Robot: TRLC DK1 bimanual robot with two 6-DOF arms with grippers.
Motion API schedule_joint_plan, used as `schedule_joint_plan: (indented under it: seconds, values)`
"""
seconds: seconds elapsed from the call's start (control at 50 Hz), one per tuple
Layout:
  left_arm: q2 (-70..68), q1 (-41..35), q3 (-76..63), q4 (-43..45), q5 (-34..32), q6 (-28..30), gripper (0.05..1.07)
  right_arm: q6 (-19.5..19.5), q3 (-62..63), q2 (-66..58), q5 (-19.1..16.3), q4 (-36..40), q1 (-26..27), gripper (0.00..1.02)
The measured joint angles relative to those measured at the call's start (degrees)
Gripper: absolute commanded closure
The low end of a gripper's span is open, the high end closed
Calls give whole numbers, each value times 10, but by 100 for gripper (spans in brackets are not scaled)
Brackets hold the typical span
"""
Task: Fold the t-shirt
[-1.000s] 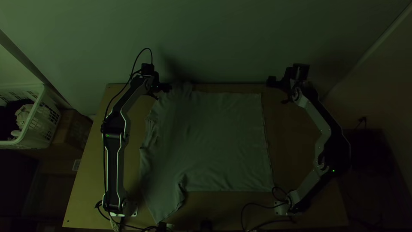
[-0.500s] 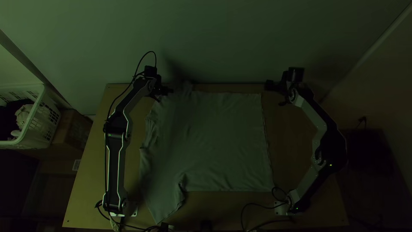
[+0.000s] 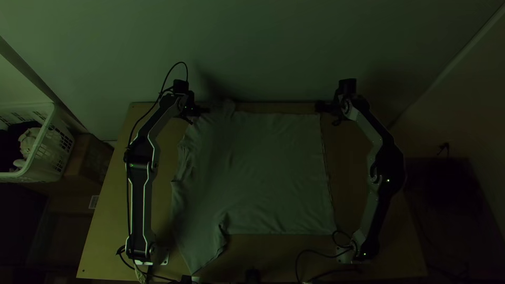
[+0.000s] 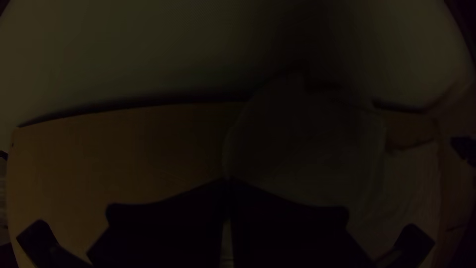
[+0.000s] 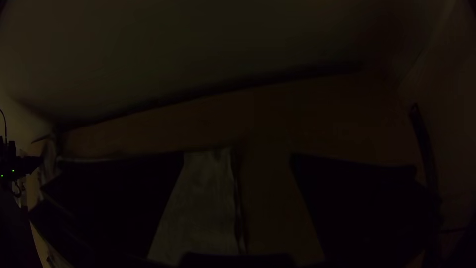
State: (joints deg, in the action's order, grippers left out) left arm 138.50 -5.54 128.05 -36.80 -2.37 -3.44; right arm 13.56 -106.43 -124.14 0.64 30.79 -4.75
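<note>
The grey t-shirt (image 3: pixel 273 173) lies spread on the table, its straight hem toward the right and a sleeve toward the near edge; its left side is wrinkled. At its far left corner is my left gripper (image 3: pixel 206 111). In the left wrist view the fingers of my left gripper (image 4: pixel 228 182) meet at the tips, beside the shirt's edge (image 4: pixel 297 164); no cloth can be made out between them. My right gripper (image 3: pixel 322 107) stands by the far right hem corner. From the right wrist view, my right gripper (image 5: pixel 238 158) is wide open, with the shirt's corner (image 5: pixel 210 198) showing between its fingers.
A white laundry basket (image 3: pixel 47 142) with cloth inside stands left of the table, next to a cardboard box (image 3: pixel 89 158). Black cables (image 3: pixel 315 252) run along the near edge. The wall (image 3: pixel 273 52) rises behind the table's far edge.
My right gripper has moved left, closer to the shirt's far right corner, its arm swinging inward. The left gripper shifted slightly right and then back. The shirt lies as before.
</note>
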Motion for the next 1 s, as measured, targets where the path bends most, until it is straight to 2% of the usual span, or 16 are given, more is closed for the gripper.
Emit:
schedule_joint_plan:
  seconds: [0.3,0.68,0.88,0.96,1.0]
  values:
    - [-29,34,-19,-2,-1,0,105,17,-74,-77,0,37,-11,5]
    - [-34,37,-24,-3,-1,0,105,25,-200,-167,0,94,-35,6]
    - [-34,37,-24,-2,-1,0,105,26,-223,-187,0,94,-46,21]
    - [-34,37,-24,-3,-1,0,105,27,-226,-188,0,94,-50,36]
    - [-34,37,-24,-3,-2,0,105,28,-228,-189,0,94,-50,48]
